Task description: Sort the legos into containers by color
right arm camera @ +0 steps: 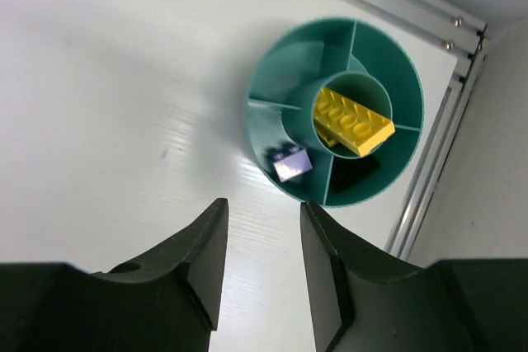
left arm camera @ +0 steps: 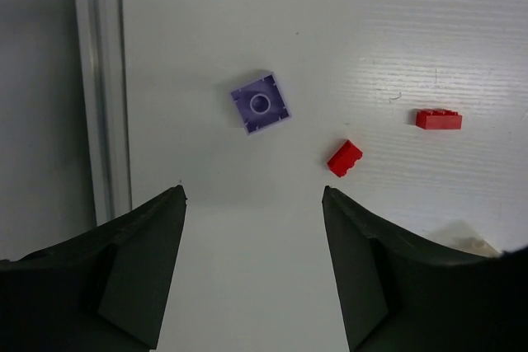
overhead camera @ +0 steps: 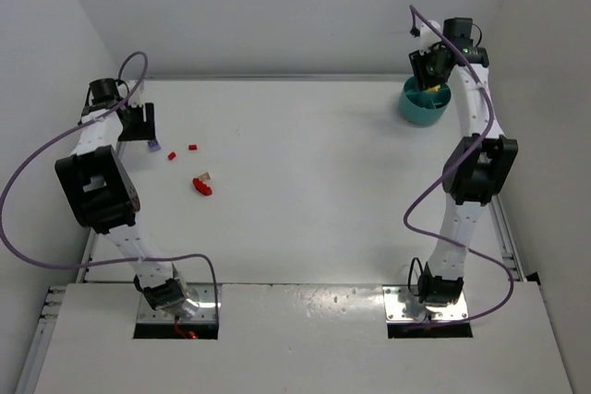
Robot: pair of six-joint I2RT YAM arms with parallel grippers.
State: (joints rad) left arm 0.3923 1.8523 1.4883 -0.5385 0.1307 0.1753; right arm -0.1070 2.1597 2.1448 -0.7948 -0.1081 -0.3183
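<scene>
Left gripper (left arm camera: 252, 195) spread, nothing between the jaws. Purple lego (left arm camera: 261, 103) lies flat on the table (left arm camera: 330, 22) at its 12 o'clock, square, rotated slightly off the jaw line. Nearer red lego (left arm camera: 344, 158) at 2 o'clock, clear of it. Left arm is far nearer. Teal tub (right arm camera: 280, 63) sits under the right gripper (right arm camera: 261, 204), jaws partly apart, empty. Yellow lego (right arm camera: 353, 121) in centre cell, stowed purple lego (right arm camera: 290, 162) in the 8 o'clock cell.

Robot test cell in a laboratory. A bare white tabletop (overhead camera: 314, 191) is enclosed by plain white walls (overhead camera: 277, 6) and edged with aluminium rails (left arm camera: 99, 80). The left arm (overhead camera: 97, 191) and right arm (overhead camera: 478, 168) are bolted to metal plates (overhead camera: 199, 306) at its near edge. Purple cables (overhead camera: 406, 217) loop freely alongside them.
</scene>
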